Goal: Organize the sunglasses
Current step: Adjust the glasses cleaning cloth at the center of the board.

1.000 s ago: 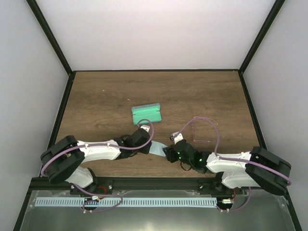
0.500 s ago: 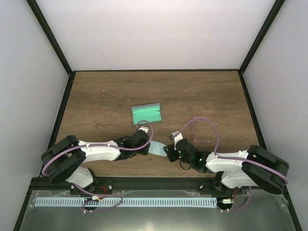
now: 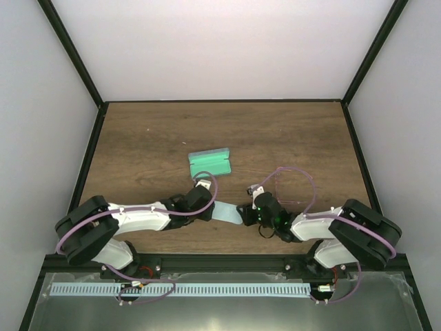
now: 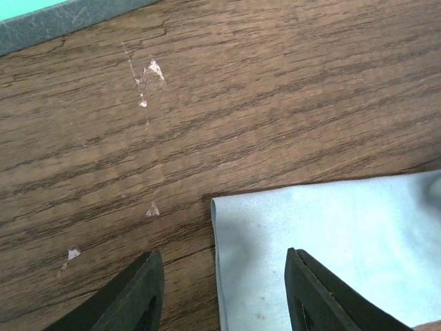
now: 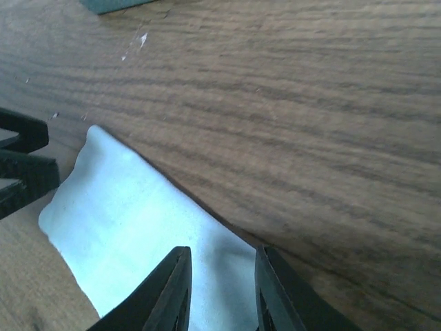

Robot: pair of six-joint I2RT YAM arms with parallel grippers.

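A light blue cloth (image 3: 226,212) lies flat on the wood near the table's front, between my two grippers. My left gripper (image 4: 222,255) stands open, its fingers straddling the cloth's (image 4: 331,241) left edge. From the other side my right gripper (image 5: 222,252) hovers over the cloth (image 5: 124,221). Its jaws stand narrowly apart, and cloth shows in the gap. Thin pink-framed sunglasses (image 3: 288,196) lie faintly visible to the right of the right gripper (image 3: 242,214). The open green case (image 3: 209,163) sits behind the cloth, beyond the left gripper (image 3: 209,211).
The case's grey edge (image 4: 62,17) shows at the top of the left wrist view and its corner (image 5: 114,4) in the right wrist view. A purple cable loop (image 3: 300,176) arches over the right arm. Black frame rails (image 3: 89,158) border the table.
My right arm has shifted slightly at the cloth's right end and its jaws have narrowed. The left gripper's jaws have widened slightly. The cloth and case have stayed put.
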